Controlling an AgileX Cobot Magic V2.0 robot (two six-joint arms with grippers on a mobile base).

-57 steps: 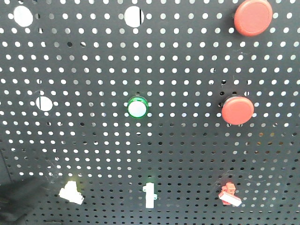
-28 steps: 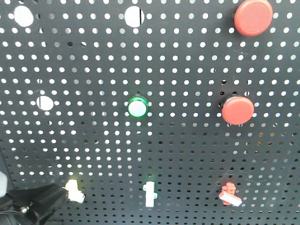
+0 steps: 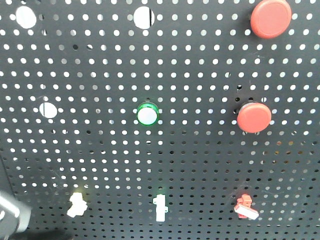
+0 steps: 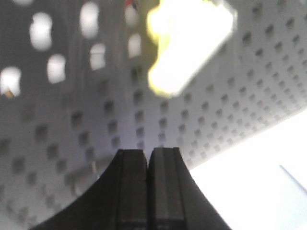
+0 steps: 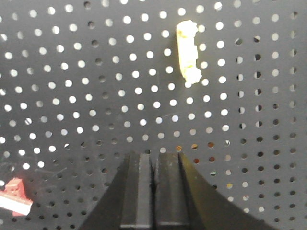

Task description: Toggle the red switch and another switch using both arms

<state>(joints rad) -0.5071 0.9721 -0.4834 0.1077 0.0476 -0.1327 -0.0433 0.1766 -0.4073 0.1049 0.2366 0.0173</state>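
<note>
The red switch [image 3: 245, 206] sits low on the right of the black pegboard [image 3: 200, 165], its white lever tip slanting down-right; it also shows at the lower left edge of the right wrist view as the red switch [image 5: 13, 195]. The pale yellow-white switch [image 3: 76, 204] is low on the left, lever slanting down-left. In the left wrist view this pale switch [image 4: 187, 43] looms blurred just above my left gripper [image 4: 147, 152], which is shut and apart from it. My right gripper [image 5: 154, 155] is shut and empty, standing back from the board, well right of the red switch.
An upright white toggle [image 3: 160, 207] stands between the two switches; the yellowish toggle [image 5: 187, 50] above my right gripper is another one. Two big round red buttons [image 3: 254, 117] and a green-ringed white button [image 3: 147, 115] sit higher. My left arm [image 3: 11, 216] fills the bottom left corner.
My left gripper came up against the pale switch, then drew back down-left. The pale switch's lever has flipped from slanting down-right to slanting down-left. The red switch is unchanged.
</note>
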